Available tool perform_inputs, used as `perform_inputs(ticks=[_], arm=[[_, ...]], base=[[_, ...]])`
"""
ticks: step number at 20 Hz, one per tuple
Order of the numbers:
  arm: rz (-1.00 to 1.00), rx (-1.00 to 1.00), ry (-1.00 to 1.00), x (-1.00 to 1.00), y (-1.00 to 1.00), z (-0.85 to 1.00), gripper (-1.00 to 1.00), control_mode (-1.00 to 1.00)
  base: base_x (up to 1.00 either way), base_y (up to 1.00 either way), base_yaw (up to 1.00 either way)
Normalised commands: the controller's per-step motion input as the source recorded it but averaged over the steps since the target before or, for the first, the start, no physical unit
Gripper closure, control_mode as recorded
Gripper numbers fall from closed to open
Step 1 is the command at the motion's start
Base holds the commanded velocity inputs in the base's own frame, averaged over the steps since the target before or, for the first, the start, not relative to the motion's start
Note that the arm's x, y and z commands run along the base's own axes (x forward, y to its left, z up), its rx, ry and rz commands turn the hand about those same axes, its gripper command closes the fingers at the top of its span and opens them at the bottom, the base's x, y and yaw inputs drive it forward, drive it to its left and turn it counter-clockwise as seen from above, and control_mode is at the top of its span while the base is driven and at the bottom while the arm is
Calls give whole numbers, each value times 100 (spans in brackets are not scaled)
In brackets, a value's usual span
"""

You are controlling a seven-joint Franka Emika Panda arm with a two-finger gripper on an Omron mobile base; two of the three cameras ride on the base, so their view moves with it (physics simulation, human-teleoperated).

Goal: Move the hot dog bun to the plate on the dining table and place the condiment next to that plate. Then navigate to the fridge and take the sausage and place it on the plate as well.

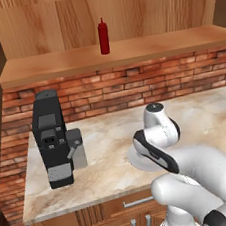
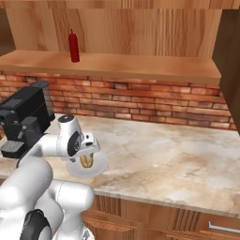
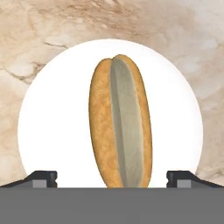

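The hot dog bun [image 3: 120, 122], golden-tan with a pale split, lies lengthwise on a plain white round plate [image 3: 52, 118] on the brick-backed wall counter [image 2: 164, 159]. My gripper [image 3: 112, 177] hangs straight above it, open, one dark fingertip [image 3: 43, 177] on each side of the bun's near end, touching nothing. From the right base camera the bun [image 2: 86, 161] peeks out under my hand. The condiment [image 1: 103, 36], a dark red squeeze bottle, stands upright on the wooden shelf above the counter. The dark plate, dining table, fridge and sausage are out of view.
A black coffee machine [image 1: 53, 138] stands on the counter left of the white plate [image 1: 136, 160]. The wooden shelf [image 1: 151, 47] runs over the brick wall. A dark cabinet side [image 2: 229, 61] closes off the right. Bare marbled counter stretches to the right.
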Motion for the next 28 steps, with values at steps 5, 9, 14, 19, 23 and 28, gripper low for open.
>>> perform_inputs(ticks=[5,9,14,19,23,28], arm=[[3,0,0,31,0,-30,-100,-100],[1,0,0,25,0,-30,-100,-100],[1,0,0,18,0,-31,-100,-100],[0,0,0,11,0,-27,-100,-100],[0,0,0,4,0,-26,100,-100],[0,0,0,-12,0,15,100,-100]], base=[[0,0,0],[0,0,0],[0,0,0],[0,0,0],[0,0,0],[0,0,0]])
